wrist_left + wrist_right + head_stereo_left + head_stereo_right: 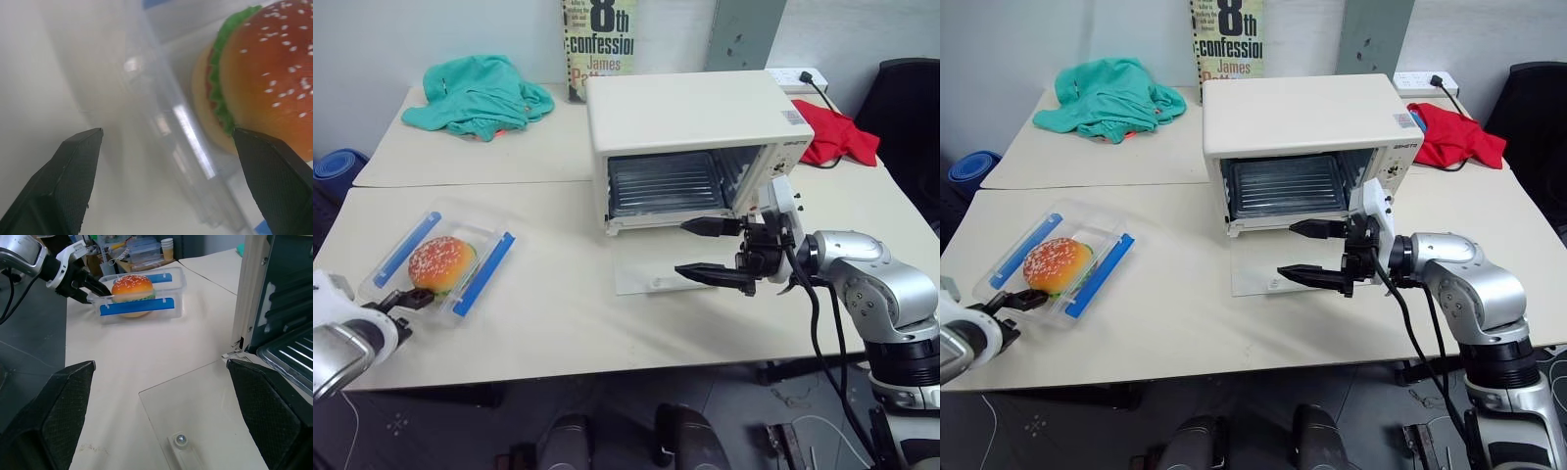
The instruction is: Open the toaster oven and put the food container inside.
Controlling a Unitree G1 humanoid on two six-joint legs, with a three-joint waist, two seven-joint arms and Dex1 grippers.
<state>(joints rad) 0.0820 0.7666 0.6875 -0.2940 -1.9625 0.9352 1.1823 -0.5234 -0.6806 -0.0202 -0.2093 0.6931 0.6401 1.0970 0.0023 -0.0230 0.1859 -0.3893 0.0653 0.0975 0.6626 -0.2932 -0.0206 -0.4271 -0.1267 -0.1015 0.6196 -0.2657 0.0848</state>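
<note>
Oven: cream-white boxy toaster oven (pixel 690 132), glass door (pixel 1278 262) flat on desk (pixel 558 323).
Left pincer (pixel 408 299): spread wide at clear blue-clipped burger container (pixel 440 257).
Right pincer (pixel 710 251): wide, empty, above door.

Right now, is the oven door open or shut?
Open. The toaster oven has its glass door lying flat on the table, and the rack inside is exposed.
</note>
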